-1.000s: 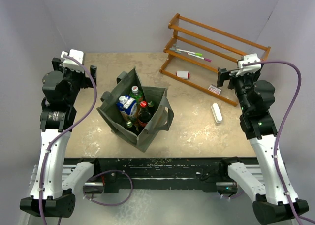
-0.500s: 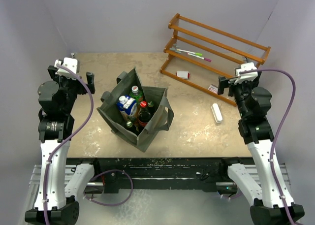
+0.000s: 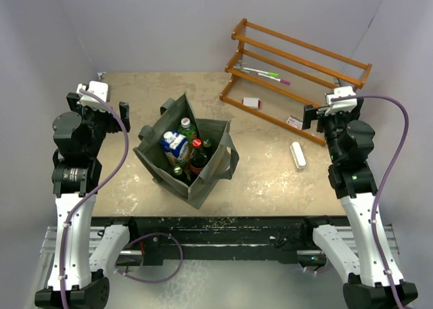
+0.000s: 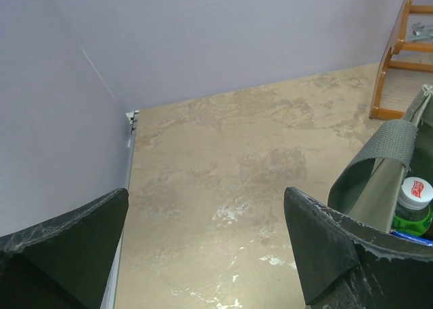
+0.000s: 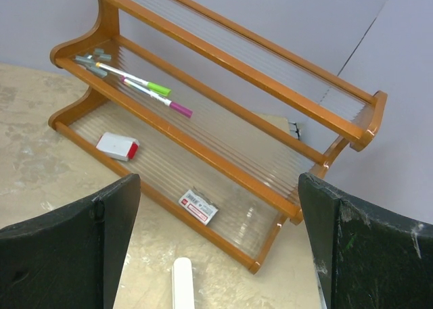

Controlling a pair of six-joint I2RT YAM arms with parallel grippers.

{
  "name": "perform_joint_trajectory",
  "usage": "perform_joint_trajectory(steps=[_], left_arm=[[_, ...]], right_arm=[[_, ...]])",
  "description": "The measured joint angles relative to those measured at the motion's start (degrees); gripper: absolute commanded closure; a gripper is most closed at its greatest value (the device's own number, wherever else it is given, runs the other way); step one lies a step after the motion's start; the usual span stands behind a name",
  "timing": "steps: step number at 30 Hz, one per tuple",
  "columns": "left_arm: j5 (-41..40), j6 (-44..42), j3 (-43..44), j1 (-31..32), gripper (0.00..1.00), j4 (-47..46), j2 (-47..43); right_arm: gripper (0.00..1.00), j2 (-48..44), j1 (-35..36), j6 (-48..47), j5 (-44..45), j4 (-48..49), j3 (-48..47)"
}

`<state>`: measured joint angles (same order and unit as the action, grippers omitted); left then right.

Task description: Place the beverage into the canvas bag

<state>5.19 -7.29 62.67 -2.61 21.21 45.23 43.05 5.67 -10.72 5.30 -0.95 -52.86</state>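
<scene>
Canvas bag (image 3: 211, 174) upright on the table (image 3: 270, 174), bottles (image 3: 187, 126) and a carton (image 3: 174, 145) inside, left gripper (image 4: 206, 207) and right gripper (image 5: 218, 187) both spread wide, holding nothing

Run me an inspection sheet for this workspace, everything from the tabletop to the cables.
Surface: beige table, scuffed white in places.
Job's things: canvas bag upright and open; carton and capped bottles inside it.
Clutter: wooden rack holding two markers, a white-and-red block and a label; white bar on the table.
Grippers: left gripper open, empty, beside the bag; right gripper open, empty, facing the rack.
Cables: purple cables, one along the left arm, one along the right.
Surroundings: plain pale walls.
</scene>
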Motion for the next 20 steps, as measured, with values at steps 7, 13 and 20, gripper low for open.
perform_joint_trajectory(steps=[7,13,20], left_arm=[[0.2,-1.4,0.0,0.0,0.01,0.8,-0.9],[2.4,-1.9,0.0,0.0,0.01,1.1,-0.7],[3.7,-2.3,0.0,0.0,0.01,1.2,-0.5]], right_arm=[[0.00,0.3,-0.1,0.0,0.0,0.0,0.0],[0.00,0.9,-0.1,-0.1,0.0,0.0,0.0],[0.00,0.9,-0.1,-0.4,0.0,0.0,0.0]])
